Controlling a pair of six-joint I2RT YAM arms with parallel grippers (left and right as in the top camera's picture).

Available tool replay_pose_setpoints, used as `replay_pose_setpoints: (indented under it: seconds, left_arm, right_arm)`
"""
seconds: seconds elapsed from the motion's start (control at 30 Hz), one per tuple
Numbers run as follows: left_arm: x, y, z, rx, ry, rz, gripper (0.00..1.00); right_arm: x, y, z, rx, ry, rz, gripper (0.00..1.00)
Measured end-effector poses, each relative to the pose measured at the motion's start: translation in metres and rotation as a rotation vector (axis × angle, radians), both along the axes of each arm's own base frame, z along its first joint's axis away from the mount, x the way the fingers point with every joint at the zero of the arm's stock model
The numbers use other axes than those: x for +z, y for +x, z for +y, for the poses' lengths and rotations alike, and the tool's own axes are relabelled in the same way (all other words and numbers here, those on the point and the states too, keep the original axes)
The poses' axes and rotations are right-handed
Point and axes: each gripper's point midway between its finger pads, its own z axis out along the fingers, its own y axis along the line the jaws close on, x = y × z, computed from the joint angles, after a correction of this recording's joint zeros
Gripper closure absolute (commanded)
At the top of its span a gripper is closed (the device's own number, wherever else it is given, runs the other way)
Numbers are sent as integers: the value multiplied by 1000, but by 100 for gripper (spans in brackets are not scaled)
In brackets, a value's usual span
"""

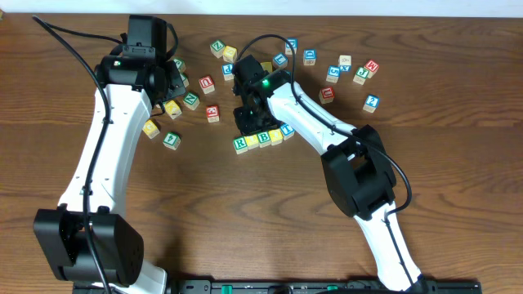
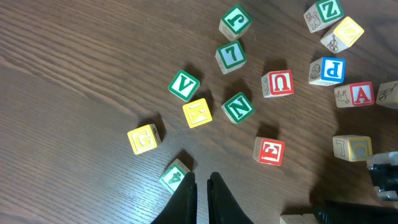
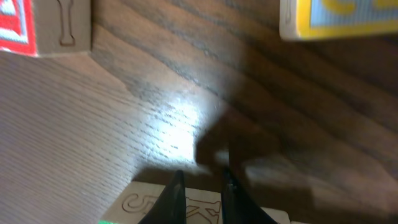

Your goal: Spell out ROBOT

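Both grippers empty; five-cube row at mid-table.
Far left: left gripper (image 2: 201, 177) hidden under its wrist from overhead; fingers together, tips beside a green cube (image 2: 175, 176). Centre: row (image 1: 252, 140) runs left to right, rising slightly: green R (image 1: 239, 144), yellow, green B (image 1: 263, 138), yellow, blue T (image 1: 287, 130); yellow letters unreadable. From lower right the arm reaches in, right gripper (image 3: 203, 174) slightly open over the row.

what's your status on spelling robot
Left hand shut, empty. Right hand slightly open, empty. R cube through T cube lined up. Nothing blocking.
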Motion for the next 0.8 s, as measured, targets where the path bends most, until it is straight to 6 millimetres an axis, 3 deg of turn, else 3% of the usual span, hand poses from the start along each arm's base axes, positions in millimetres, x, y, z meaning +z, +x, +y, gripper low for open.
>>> replay_pose_setpoints:
  seconds: [0.47,0.7,0.8]
  left_arm:
    - [0,0,0,0,0,0,92]
    - [0,0,0,0,0,0,92]
    - [0,0,0,0,0,0,92]
  right_arm:
    - [-1,-5,-6,-8,-26,25,83]
    - [22,12,-4,-15,-4,-18,81]
    - [26,19,-16,-27,-16,-18,81]
